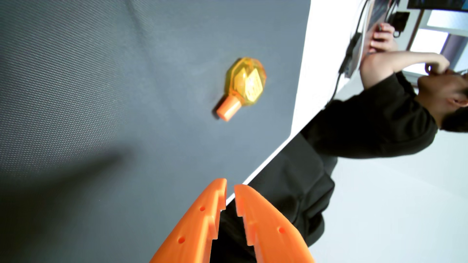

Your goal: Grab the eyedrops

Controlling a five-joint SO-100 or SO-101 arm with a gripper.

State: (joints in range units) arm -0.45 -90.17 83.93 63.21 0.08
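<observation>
Orange plastic gripper (230,185) barely parted, empty; faceted yellow eyedrops (244,84), orange cap, lying on woven grey mat (101,88).

In the wrist view, bare grey mat (101,101) surrounds the eyedrops bottle (244,84) on all sides. A person (367,131) sits beyond the mat's right edge.

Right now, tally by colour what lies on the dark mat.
Yellow bottle with orange cap: 1, the eyedrops, lying on its side on the dark mat.
Total: 1.
The orange gripper is apart from it, holding nothing.
</observation>
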